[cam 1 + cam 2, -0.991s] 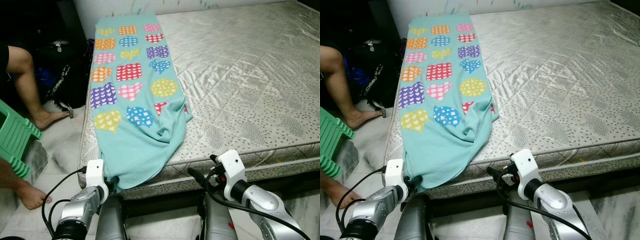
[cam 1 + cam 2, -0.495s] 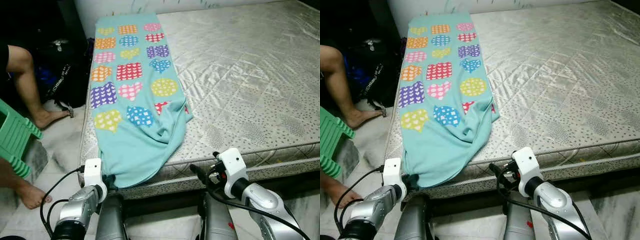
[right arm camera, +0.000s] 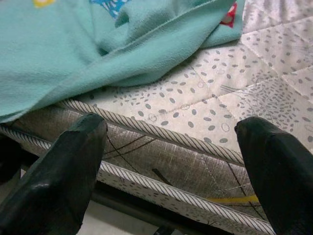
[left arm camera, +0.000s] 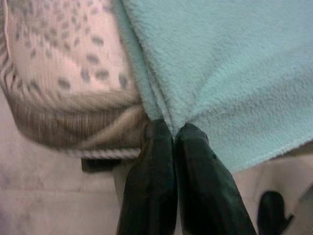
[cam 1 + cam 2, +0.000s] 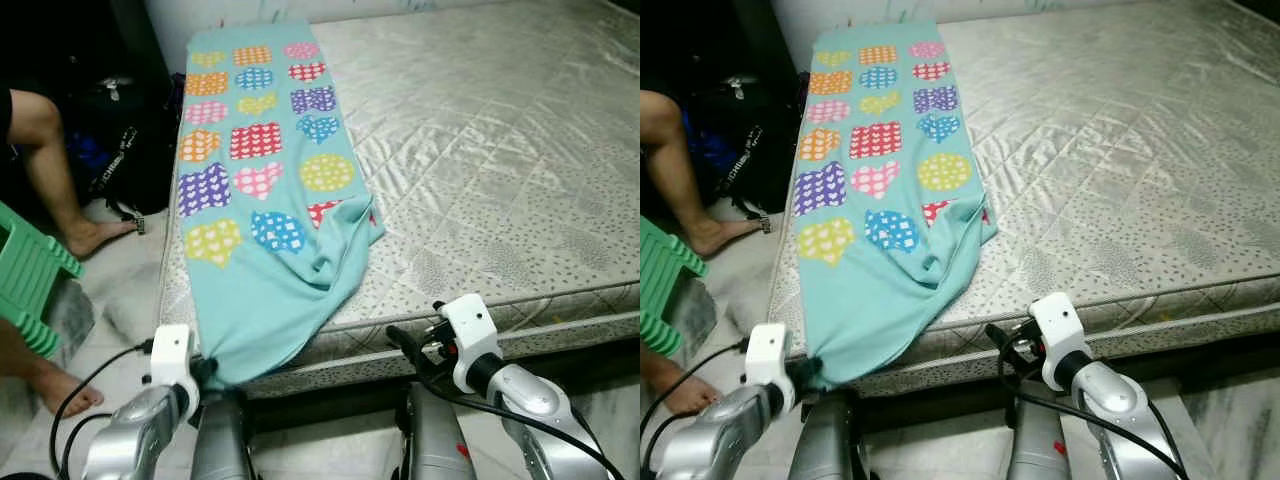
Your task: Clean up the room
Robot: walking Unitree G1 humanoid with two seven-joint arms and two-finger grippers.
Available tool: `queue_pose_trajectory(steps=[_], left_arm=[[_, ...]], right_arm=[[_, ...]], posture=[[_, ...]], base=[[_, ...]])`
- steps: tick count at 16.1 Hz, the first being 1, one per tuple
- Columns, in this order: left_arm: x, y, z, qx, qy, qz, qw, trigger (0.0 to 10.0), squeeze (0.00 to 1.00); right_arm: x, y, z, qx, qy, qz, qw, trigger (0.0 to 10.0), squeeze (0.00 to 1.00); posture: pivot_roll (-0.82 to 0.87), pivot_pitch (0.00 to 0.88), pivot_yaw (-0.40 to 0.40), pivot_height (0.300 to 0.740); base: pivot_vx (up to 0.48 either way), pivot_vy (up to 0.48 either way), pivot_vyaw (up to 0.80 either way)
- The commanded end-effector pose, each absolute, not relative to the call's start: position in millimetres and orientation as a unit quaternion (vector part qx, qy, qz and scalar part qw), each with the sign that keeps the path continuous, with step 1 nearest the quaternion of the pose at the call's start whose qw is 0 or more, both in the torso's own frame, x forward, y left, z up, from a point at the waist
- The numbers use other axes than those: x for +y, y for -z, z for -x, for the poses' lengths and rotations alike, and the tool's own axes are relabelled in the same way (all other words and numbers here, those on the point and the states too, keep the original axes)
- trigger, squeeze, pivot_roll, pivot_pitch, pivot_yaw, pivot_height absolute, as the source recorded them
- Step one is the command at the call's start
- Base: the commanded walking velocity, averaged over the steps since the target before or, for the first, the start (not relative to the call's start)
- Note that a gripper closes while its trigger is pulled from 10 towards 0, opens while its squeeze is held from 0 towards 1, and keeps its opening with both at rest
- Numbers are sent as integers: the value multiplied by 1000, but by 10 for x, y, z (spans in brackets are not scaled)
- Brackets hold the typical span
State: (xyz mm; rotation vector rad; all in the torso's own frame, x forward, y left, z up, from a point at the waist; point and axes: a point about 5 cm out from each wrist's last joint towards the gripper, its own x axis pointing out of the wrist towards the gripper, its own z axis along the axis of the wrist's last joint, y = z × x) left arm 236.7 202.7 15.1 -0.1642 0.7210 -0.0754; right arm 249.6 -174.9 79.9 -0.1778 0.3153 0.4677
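Looking at the blanket: we see a long teal fleece blanket (image 5: 262, 190) printed with polka-dotted hearts, circles and squares in orange, pink, purple, yellow, blue and red.
Where it lies: it runs along the left side of the bare grey quilted mattress (image 5: 480, 150), from the far end to the near edge, where its lower end narrows and hangs over the mattress's near left corner.
Folds: near the middle of its right edge the fleece bunches into a rumpled fold, and a red shape is partly tucked under it.
Our left end effector (image 4: 174, 133): its two black fingers are pressed together on the blanket's lowest corner, pinching the fleece just below the mattress's piped edge.
Our right end effector (image 3: 171, 147): its fingers stand wide apart with nothing between them, just in front of the mattress's near edge, to the right of the hanging blanket.
Cut off or hard to make out: the left fingers (image 5: 205, 368) in the eye views are mostly hidden by the drooping fleece.
Beside the bed: a person's bare leg (image 5: 55, 170) and foot (image 5: 60, 390), a green plastic stool (image 5: 28, 285) cut by the frame, and a black bag (image 5: 125, 150) in deep shade whose contents we cannot tell.
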Motion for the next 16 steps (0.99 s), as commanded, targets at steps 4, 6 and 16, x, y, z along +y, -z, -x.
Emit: queue_pose_trajectory(steps=[4,6,16], left_arm=[[2111,-235,-2083,391,43,70,917,0,0],[2147,-250,-1952,409,51,59,909,0,0],[2215,-397,-1683,402,140,7,905,0,0]], right_arm=[[-1780,-806,-2519,149,-223,95,959,10000,0],[-1790,-806,-2526,149,-223,96,959,10000,0],[-1803,-810,-2596,140,-214,107,961,10000,0]], posture=[[-148,73,73,553],[-141,74,73,553],[-129,69,61,553]], base=[[0,0,0],[0,0,0],[0,0,0]])
